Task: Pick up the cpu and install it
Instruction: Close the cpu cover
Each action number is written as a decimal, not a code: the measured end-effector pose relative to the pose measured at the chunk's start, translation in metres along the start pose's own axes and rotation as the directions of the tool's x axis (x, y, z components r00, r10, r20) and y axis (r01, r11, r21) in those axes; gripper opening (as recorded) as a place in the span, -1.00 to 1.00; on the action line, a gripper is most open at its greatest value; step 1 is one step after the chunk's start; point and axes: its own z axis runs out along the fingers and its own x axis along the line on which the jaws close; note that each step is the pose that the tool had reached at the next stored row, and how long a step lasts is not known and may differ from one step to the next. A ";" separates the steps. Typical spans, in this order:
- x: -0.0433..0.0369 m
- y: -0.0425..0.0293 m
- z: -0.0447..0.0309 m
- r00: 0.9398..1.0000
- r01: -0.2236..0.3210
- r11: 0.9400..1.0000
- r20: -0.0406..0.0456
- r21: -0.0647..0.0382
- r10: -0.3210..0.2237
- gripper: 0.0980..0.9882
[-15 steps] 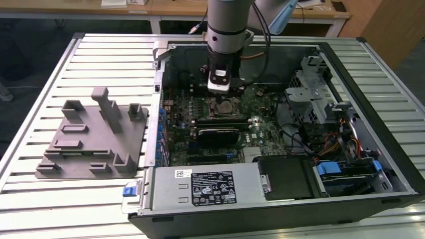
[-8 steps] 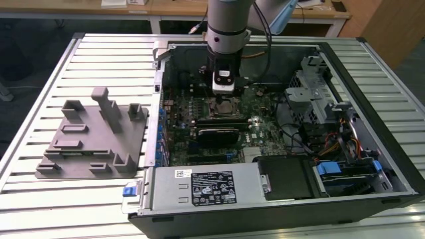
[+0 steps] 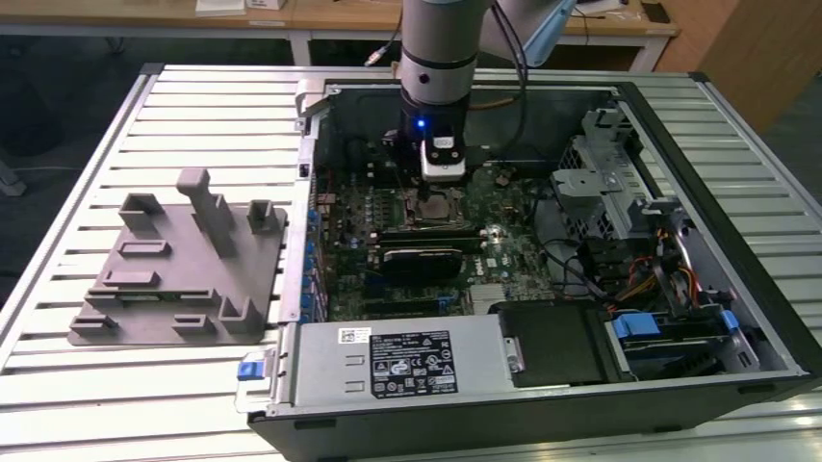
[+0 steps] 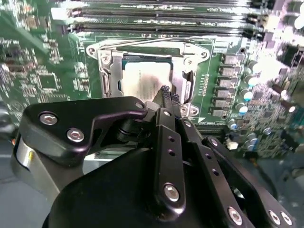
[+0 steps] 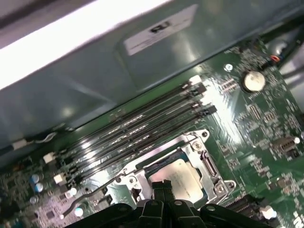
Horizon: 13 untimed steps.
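Arm end: black two-finger gripper point(image 4: 165, 91) is hanging low inside the open black desktop computer case point(image 3: 719, 318), over the green motherboard point(image 3: 507, 255). Jaws are clenched tip to tip, w/ nothing grasped betw. them.

Task item: the cpu point(image 4: 145, 78), a small flat square chip w/ a shiny silver-grey metal top, is lying flat in the silver metal socket frame point(image 4: 107, 71), directly below the jaw tips. In both wrist views the tips are overlapping one edge of the chip. Whether they are touching its top cannot be told. The chip is sitting level and square to the frame, which is enclosing it on every side.

Board, rel. to jaws:
- Long black memory slots point(image 5: 142, 126) are running in parallel rows just past the socket, ahead of the jaw tips.
- Round silver coin battery point(image 5: 253, 80) is sitting on the board well apart from the jaws.
- Row of small grey block components point(image 4: 228, 85) is standing just beside the socket, off to one side of the jaws.

Outside the case: grey plastic tray w/ upright posts point(image 3: 180, 269) is resting on the slatted metal table point(image 3: 77, 173), well apart from the jaws, toward the exterior view's left. Grey metal power-supply box point(image 3: 321, 361) w/ a black label is sitting at the case edge, also well apart from the jaws.
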 end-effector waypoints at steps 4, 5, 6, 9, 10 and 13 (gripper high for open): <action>0.0000 0.0000 0.0002 0.997 0.072 0.997 -0.003 0.000 -0.072 -0.98; 0.0000 0.0000 0.0002 0.996 0.091 0.996 -0.003 0.000 -0.091 -0.98; 0.0000 0.0000 0.0003 0.994 0.109 0.994 -0.004 0.000 -0.109 -0.98; 0.0000 0.0000 0.0007 0.987 0.163 0.987 -0.006 0.000 -0.163 -0.98; 0.0000 0.0000 0.0008 0.984 0.180 0.984 -0.006 0.000 -0.180 -0.98; 0.0000 0.0000 0.0012 0.973 0.232 0.973 -0.008 0.000 -0.232 -0.98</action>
